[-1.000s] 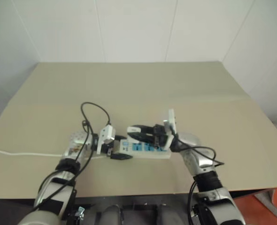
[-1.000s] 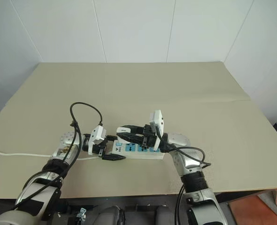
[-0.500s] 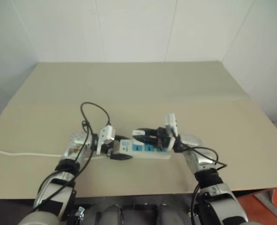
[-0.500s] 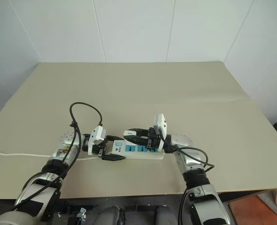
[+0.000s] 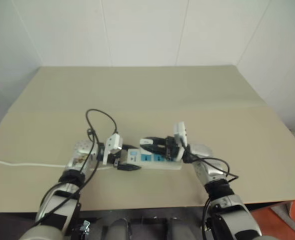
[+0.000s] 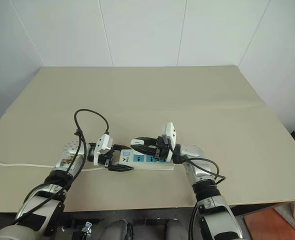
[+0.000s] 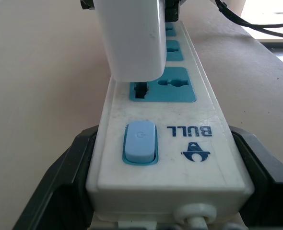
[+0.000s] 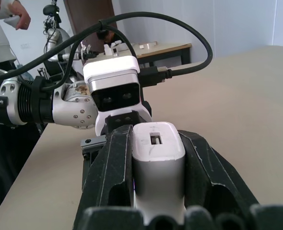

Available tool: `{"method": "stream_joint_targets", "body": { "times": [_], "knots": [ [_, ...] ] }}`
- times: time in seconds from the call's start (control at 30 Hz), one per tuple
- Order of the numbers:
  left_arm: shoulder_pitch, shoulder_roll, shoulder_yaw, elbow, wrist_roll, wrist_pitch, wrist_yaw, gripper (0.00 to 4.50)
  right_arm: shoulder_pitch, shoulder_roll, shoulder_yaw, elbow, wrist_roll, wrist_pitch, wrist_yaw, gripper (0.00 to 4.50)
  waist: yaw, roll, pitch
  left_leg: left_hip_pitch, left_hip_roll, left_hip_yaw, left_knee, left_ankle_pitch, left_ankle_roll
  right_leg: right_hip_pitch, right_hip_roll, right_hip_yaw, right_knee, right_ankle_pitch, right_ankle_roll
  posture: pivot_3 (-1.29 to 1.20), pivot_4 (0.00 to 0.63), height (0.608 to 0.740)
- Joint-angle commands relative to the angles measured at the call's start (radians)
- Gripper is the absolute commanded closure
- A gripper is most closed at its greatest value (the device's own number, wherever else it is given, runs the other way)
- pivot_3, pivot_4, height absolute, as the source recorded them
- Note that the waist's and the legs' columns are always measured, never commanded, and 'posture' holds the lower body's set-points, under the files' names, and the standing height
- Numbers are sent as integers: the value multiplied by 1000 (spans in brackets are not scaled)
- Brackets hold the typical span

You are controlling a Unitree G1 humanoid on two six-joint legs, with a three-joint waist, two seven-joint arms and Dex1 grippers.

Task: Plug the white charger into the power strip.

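Thin white cord [image 5: 17, 163] trailing in from the far left edge of the beige table [image 5: 147, 95], running right to the switch end of the power strip [image 5: 155, 159]. Left gripper [image 5: 125, 160] at that end, two black fingers [image 7: 67, 172] clamped on either side of the strip's body just beside the light-blue switch [image 7: 140, 142], pinching the power strip against the tabletop. Black cable [image 5: 100, 125] looping up and over the left wrist. Power strip lying flat near the front-centre of the table, long axis running left to right, blue sockets [image 7: 172, 91] in a row facing up, brand lettering beside the switch. White charger [image 8: 157, 158] positioned directly over the first socket next to the switch, upright, its underside a little above the socket face; prongs not yet seated, one socket slot visible just beside the charger's lower edge in the left wrist view. Right gripper [image 5: 150, 143] reaching in from the right, pointing left over the strip, black fingers [image 8: 113, 167] pressed against both side faces of the white charger, pinching it. Small rectangular port visible on the charger's exposed face in the right wrist view. Far side of the table bare, white wall panels [image 5: 147, 30] behind. In the right wrist view, beyond the table, a second desk and a person's hand [image 8: 9, 12] at the edge of the picture.
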Motion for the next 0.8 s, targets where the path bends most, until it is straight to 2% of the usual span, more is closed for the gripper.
{"method": "stream_joint_targets", "body": {
  "times": [0.03,0.4,0.8],
  "knots": [
    [9,17,-26,5,37,0,-22,1188,-24,9,-5,2,-12,-39,-6,3341,0,0,0,0,0,0,0,0,0,0,0,0,0,0,0,0,150,740],
    [11,17,-24,1,34,0,-24,1188,3,-11,-17,38,-20,-109,40,3341,0,0,0,0,0,0,-1,0,0,0,0,0,-2,0,0,0,150,740],
    [15,19,-23,-5,27,3,-33,1188,18,-10,29,187,-89,-273,86,3341,0,0,0,1,0,0,-4,0,0,1,0,0,-4,0,0,0,150,740]
  ]
}}
